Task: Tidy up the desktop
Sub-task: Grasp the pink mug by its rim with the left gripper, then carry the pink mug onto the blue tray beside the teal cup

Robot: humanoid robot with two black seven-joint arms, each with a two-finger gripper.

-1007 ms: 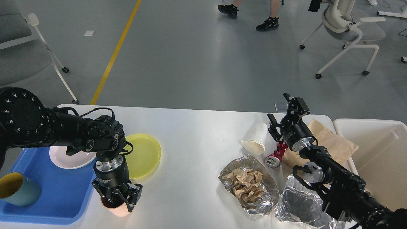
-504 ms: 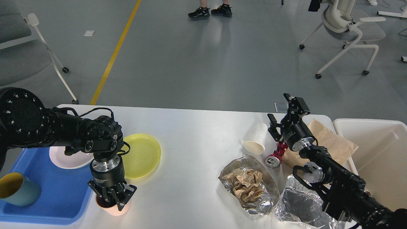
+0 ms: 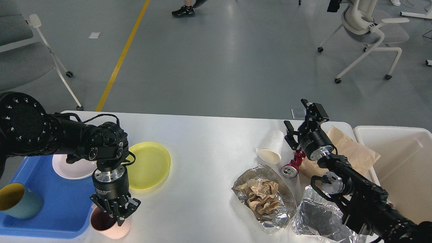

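Near edge: left end effector (image 3: 116, 216) apparently clamps small pink ribbed cup (image 3: 109, 227) by its rim — carrying height.
Far side: right end effector (image 3: 301, 118) spread, empty — parked above white tabletop (image 3: 209, 141).

The white desktop (image 3: 206, 141) has a blue tray (image 3: 64, 206) hanging off its near-left corner, with a yellow plate (image 3: 152, 165) and a pink cup (image 3: 109, 227) just beside it. Over on the right: a tipped paper cup (image 3: 271, 146), a red can (image 3: 293, 166), brown paper bag (image 3: 354, 152), two crumpled foil sheets (image 3: 270, 216) (image 3: 317, 219), one holding wadded brown paper (image 3: 261, 197).
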